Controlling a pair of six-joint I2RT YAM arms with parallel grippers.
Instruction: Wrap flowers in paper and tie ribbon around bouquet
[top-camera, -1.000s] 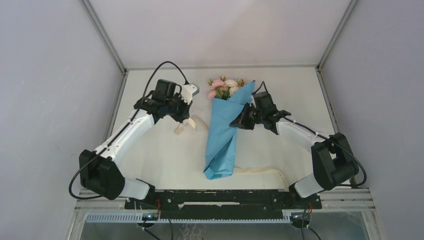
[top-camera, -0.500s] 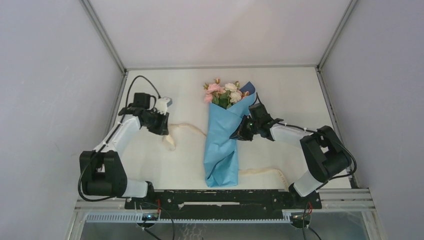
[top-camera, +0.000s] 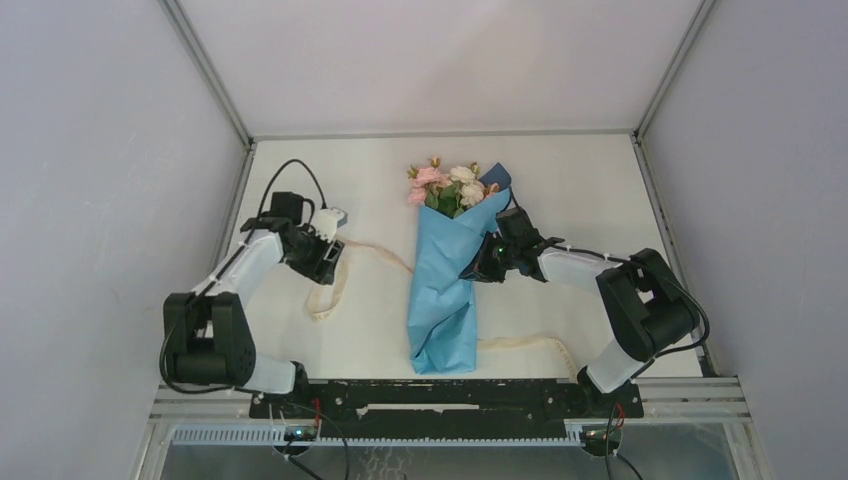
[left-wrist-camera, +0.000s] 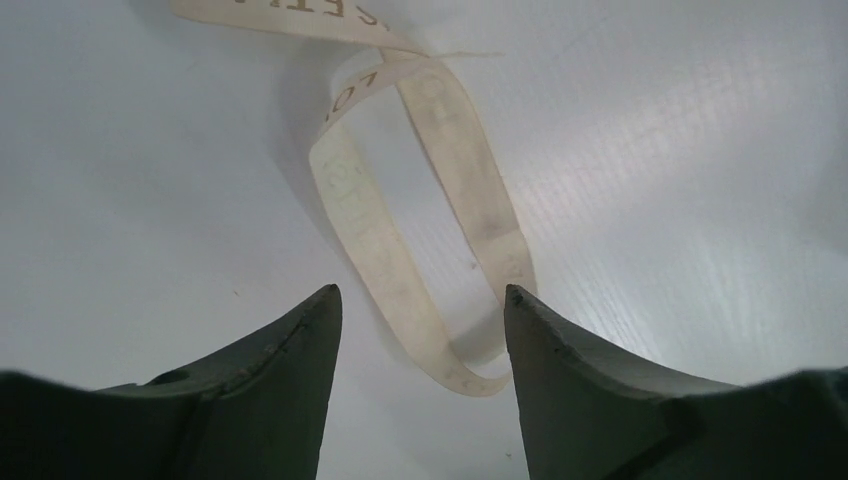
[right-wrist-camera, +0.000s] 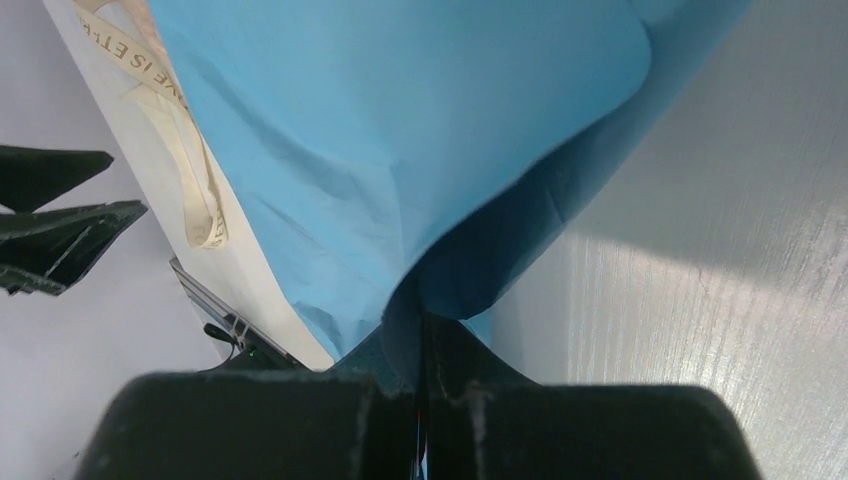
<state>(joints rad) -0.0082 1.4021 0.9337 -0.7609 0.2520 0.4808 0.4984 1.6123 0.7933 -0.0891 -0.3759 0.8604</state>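
The bouquet (top-camera: 443, 300) lies lengthwise at the centre of the white table (top-camera: 590, 190), its flowers (top-camera: 447, 187) pointing toward the far edge. The right gripper (top-camera: 478, 268) is clamped on the right-hand edge of the blue paper (right-wrist-camera: 400, 120), about halfway up the cone. Well to the left, the left gripper (left-wrist-camera: 420, 300) stands with its jaws apart over a loop of the cream ribbon (left-wrist-camera: 385, 265), which rests loose on the table between its fingers. Another stretch of ribbon emerges beside the cone's foot on the right.
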